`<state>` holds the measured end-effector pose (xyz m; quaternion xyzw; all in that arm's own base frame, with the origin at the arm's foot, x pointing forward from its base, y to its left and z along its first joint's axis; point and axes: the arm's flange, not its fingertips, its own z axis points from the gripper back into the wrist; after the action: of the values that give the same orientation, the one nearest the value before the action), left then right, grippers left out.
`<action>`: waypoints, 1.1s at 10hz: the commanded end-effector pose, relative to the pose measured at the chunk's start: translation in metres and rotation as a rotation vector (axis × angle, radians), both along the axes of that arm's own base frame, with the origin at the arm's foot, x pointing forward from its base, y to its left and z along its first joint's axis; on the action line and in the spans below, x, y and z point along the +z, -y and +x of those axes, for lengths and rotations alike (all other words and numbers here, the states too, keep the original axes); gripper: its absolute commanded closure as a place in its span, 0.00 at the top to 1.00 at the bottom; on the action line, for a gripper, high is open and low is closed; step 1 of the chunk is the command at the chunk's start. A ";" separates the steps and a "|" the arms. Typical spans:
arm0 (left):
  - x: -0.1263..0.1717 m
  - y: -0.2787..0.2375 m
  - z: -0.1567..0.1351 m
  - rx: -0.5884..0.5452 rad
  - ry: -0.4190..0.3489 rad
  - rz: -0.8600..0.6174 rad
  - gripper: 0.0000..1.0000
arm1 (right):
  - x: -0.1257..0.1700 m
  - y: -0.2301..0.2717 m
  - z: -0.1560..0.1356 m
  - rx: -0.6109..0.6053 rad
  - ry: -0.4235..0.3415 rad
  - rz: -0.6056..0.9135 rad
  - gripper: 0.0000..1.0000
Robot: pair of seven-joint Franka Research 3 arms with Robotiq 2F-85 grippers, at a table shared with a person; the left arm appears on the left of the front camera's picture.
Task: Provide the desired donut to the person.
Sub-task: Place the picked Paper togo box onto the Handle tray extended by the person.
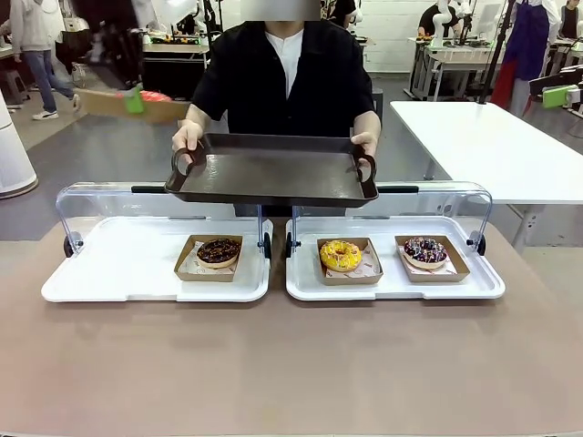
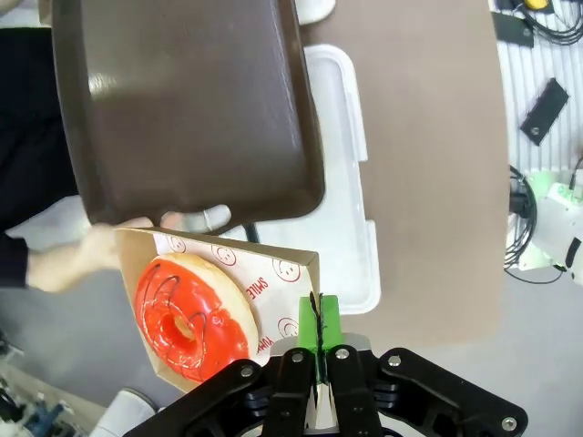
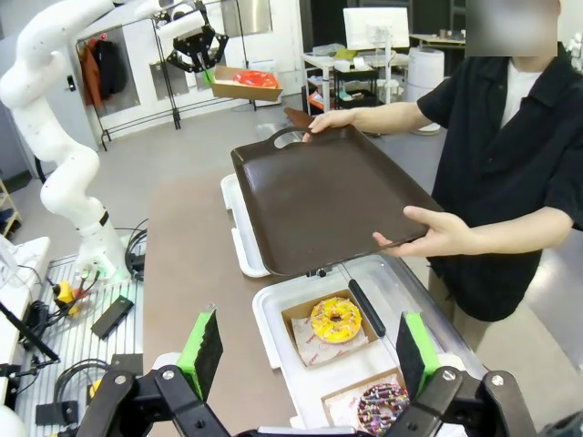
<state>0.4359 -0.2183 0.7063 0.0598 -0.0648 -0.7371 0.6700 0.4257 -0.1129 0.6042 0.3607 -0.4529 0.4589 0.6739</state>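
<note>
Left claw (image 2: pixel 316 320) was pinched shut on the rim of the cardboard tray (image 2: pixel 273 273) carrying the red-glazed donut (image 2: pixel 187 314), lower left of frame, near the brown serving tray (image 2: pixel 182 100) the person (image 1: pixel 273 82) held. Glaze looked soft, card flimsy: grip card only, keep level. Right claw (image 3: pixel 310 350) wide open, empty.

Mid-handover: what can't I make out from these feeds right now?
Front view: the left gripper, its box and the red donut are small and blurred.
Left wrist view: the brown tray covers part of the person's blurred hand.
Right wrist view: the right gripper hides the sprinkled donut's near side.
</note>
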 end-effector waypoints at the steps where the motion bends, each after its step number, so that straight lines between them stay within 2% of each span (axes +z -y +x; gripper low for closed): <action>1: 0.007 0.027 0.023 -0.029 0.000 -0.021 0.01 | 0.001 -0.001 0.002 0.002 0.008 0.017 1.00; 2: 0.001 0.046 0.033 -0.054 0.010 -0.020 0.01 | 0.001 -0.001 0.002 0.002 0.008 0.017 1.00; 3: -0.010 0.060 0.044 -0.032 0.008 -0.025 0.01 | 0.001 -0.001 0.002 0.002 0.008 0.017 1.00; 5: -0.033 0.074 0.068 -0.018 -0.034 -0.025 0.01 | 0.001 -0.001 0.002 0.002 0.008 0.017 1.00; 7: -0.059 0.081 0.079 -0.001 -0.072 -0.024 0.01 | 0.001 -0.001 0.002 0.002 0.008 0.017 1.00; 9: -0.075 0.081 0.086 0.019 -0.084 -0.002 0.01 | 0.001 -0.001 0.002 0.002 0.008 0.017 1.00; 11: -0.089 0.084 0.094 0.010 -0.132 -0.001 0.01 | 0.001 -0.001 0.002 0.002 0.008 0.017 1.00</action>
<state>0.5262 -0.2984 0.6141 0.0125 -0.0285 -0.7413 0.6704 0.4256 -0.1130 0.6045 0.3604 -0.4531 0.4590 0.6739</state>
